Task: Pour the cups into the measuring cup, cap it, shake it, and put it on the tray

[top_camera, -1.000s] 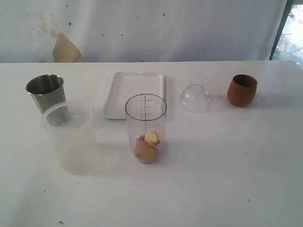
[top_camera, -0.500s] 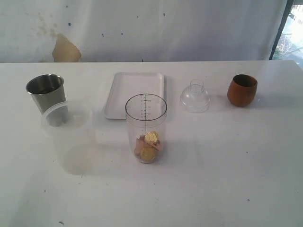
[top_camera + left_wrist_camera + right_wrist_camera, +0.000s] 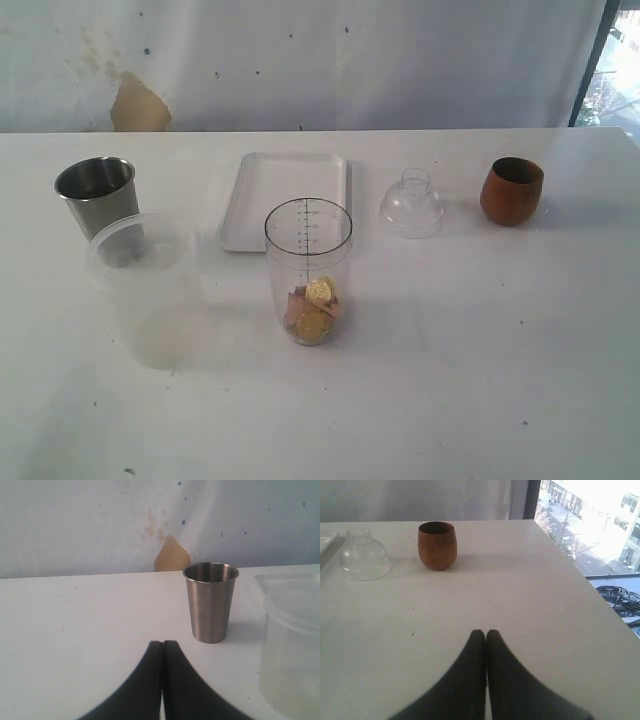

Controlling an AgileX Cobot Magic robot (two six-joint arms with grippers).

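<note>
Left gripper [image 3: 163, 645]: jaws pressed together with nothing between them; it sat low over the table [image 3: 480, 350], aimed toward the tumbler and apart from it.
Tumbler [image 3: 95, 192]: stood upright at the far left, mouth up, just behind the tub.
Tub [image 3: 145, 290]: frosted and upright, in front of the tumbler and overlapping its lower part in the exterior view (whether the two touched could not be told).
Tray [image 3: 285, 198]: lay flat on the table toward the back, behind the measuring cup and apart from it.
Measuring cup [image 3: 308, 270]: stood upright at centre, uncapped, scale facing the exterior camera; gold and pinkish pieces [image 3: 313, 310] lay in its base.
Cap [image 3: 411, 205]: rested on the table, neck up, between the tray and the wooden cup, touching neither.
Wooden cup [image 3: 512, 190]: stood upright at the far right, mouth up, well apart from the measuring cup.
Right gripper [image 3: 485, 634]: jaws closed against each other, gripping nothing; it sat low over the table, with the wooden cup and cap ahead of it and apart.
</note>
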